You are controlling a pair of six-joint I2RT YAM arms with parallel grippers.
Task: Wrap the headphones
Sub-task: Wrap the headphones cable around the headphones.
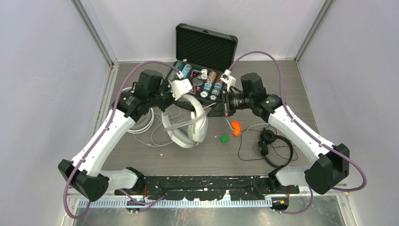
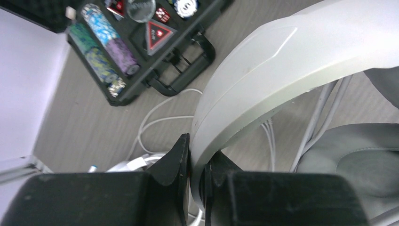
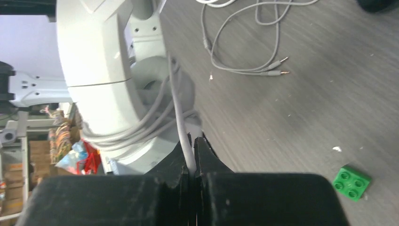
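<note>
A white over-ear headset (image 1: 190,127) hangs between my grippers at mid-table. My left gripper (image 1: 170,100) is shut on its headband (image 2: 282,56), which runs between the jaws in the left wrist view (image 2: 196,165). My right gripper (image 1: 225,104) is shut on the headset's grey cable (image 3: 176,108), pinched at the fingertips (image 3: 192,160). Several cable turns lie round the headband (image 3: 94,56). Loose cable with jack plugs (image 3: 277,66) lies on the table. White cable loops (image 1: 143,126) show by the left arm; whether a headset lies there is hidden. The black headset (image 1: 270,141) lies at the right with its thin cable spread out.
An open black case (image 1: 202,52) with poker chips stands at the back centre, right behind both grippers; it also shows in the left wrist view (image 2: 141,80). An orange piece (image 1: 235,128) and a green brick (image 1: 225,138) lie between the white and black headsets.
</note>
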